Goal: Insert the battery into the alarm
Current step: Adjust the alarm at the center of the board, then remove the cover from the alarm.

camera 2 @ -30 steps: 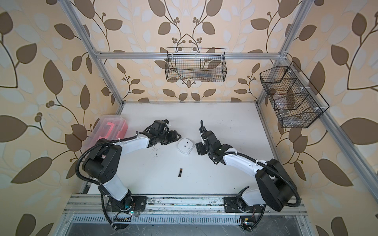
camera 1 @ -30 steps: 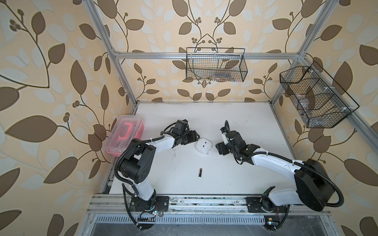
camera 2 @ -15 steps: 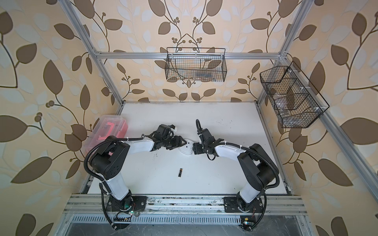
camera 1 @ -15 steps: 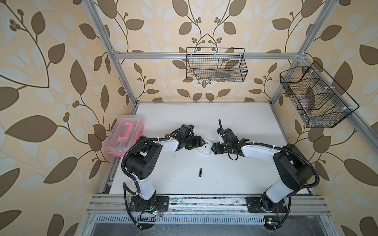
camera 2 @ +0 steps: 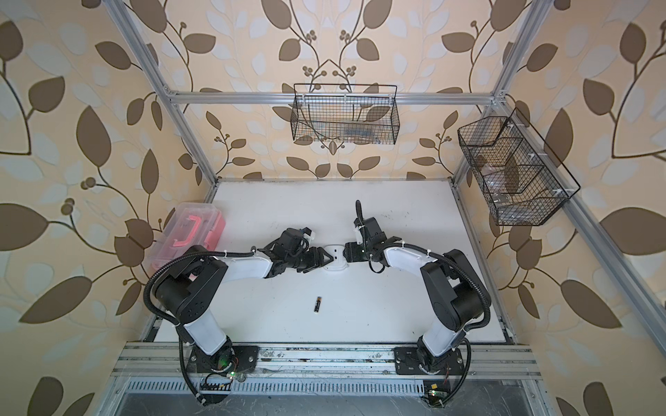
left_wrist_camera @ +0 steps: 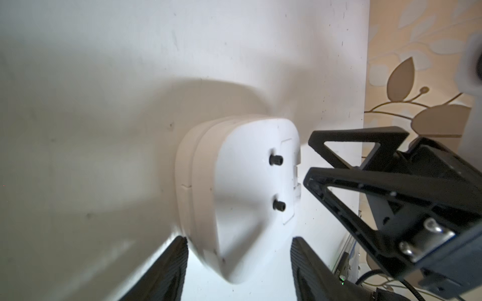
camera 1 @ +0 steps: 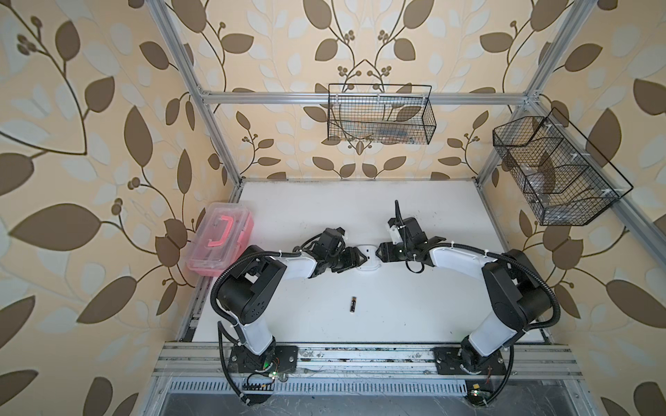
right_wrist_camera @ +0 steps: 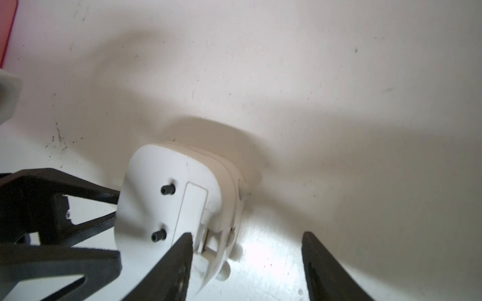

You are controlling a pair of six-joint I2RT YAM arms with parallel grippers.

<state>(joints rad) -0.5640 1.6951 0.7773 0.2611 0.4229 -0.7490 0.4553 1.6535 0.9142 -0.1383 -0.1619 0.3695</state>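
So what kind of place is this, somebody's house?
Probably a robot test booth, not a house: a left arm and right arm bolted to a metal rail, inside an aluminium frame with wallpapered panels.

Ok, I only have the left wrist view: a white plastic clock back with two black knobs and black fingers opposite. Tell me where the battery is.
Observer: The slim black battery with a copper band lies loose on the white table, nearer the arm bases than the white rounded-square plastic alarm clock; neither gripper holds it.
Operator: Now place the right gripper for me.
Observer: Open. In its wrist view one finger tip sits at the end of the rectangular panel on the alarm clock's back; the other is over bare table.
Operator: List anything else on the table.
Observer: A clear plastic box with a pink handle, at the table's left edge.
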